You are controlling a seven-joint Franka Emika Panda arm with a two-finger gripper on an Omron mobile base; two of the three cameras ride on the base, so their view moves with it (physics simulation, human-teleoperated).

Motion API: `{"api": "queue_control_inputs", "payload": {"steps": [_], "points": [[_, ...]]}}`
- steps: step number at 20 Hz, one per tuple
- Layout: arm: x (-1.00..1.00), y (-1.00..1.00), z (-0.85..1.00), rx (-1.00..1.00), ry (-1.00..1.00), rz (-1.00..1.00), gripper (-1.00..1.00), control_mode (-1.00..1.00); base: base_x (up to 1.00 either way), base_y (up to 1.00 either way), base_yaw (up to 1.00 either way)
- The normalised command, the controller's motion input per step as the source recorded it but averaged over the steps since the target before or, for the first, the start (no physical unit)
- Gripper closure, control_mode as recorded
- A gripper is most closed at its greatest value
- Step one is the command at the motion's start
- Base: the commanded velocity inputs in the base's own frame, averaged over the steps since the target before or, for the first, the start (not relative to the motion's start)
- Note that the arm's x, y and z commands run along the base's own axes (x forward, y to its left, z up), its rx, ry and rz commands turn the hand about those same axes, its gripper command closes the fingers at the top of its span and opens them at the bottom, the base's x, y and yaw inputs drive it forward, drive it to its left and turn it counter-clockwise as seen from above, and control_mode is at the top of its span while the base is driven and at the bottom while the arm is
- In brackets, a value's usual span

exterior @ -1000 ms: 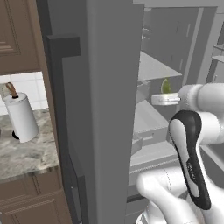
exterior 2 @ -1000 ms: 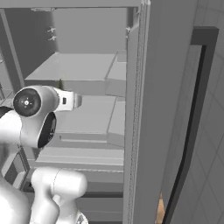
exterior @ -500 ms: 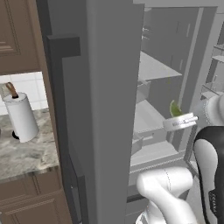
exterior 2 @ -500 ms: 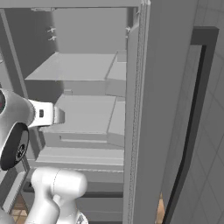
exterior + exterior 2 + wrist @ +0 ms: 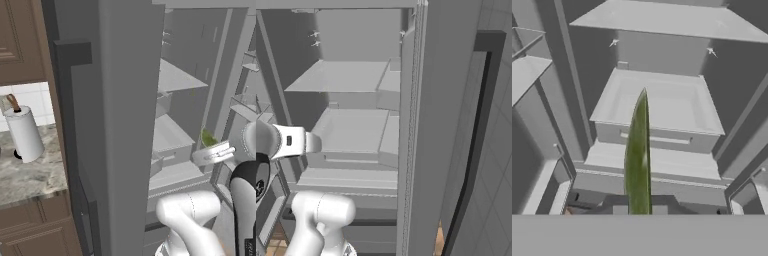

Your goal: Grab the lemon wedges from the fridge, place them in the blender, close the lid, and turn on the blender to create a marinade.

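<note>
A yellow-green lemon wedge (image 5: 207, 138) stands pinched in my gripper (image 5: 208, 151), just outside the open fridge (image 5: 125, 125) at the level of its lower drawers. In the hand view the lemon wedge (image 5: 638, 160) rises as a thin upright sliver in the centre, in front of a grey fridge drawer (image 5: 662, 107). Seen from the right base, my gripper (image 5: 314, 143) points at the fridge shelves (image 5: 356, 130) from the left edge. The blender and its lid are out of view.
The fridge's left door (image 5: 95, 150) stands open between me and a marble counter (image 5: 25, 175) carrying a paper towel roll (image 5: 23, 134). Door bins (image 5: 245, 105) line the right side. The right door's edge (image 5: 421, 125) is well clear of the arm.
The gripper has drawn back out of the fridge with the wedge, moving right and lower in the left base view and leftward in the right base view.
</note>
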Motion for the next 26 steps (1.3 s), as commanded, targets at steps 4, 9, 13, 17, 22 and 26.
{"api": "queue_control_inputs", "payload": {"steps": [4, 9, 13, 17, 22, 26], "points": [[-0.34, -0.01, 0.0, 0.0, 0.0, 0.0, 1.0, 1.0, -0.5, -0.1, 0.0], [0.0, 0.0, 0.0, 0.0, 0.0, 0.0, 1.0, 1.0, -1.0, -0.08, 0.07], [0.0, 0.0, 0.0, 0.0, 0.0, 0.0, 1.0, 1.0, -1.0, 0.39, 0.56], [0.0, 0.0, 0.0, 0.0, 0.0, 0.0, 1.0, 1.0, -0.56, 0.5, 0.93], [0.0, 0.0, 0.0, 0.0, 0.0, 0.0, 1.0, 1.0, -0.35, 0.72, 0.95], [0.0, 0.0, 0.0, 0.0, 0.0, 0.0, 1.0, 1.0, -0.11, 0.89, 0.86]]}}
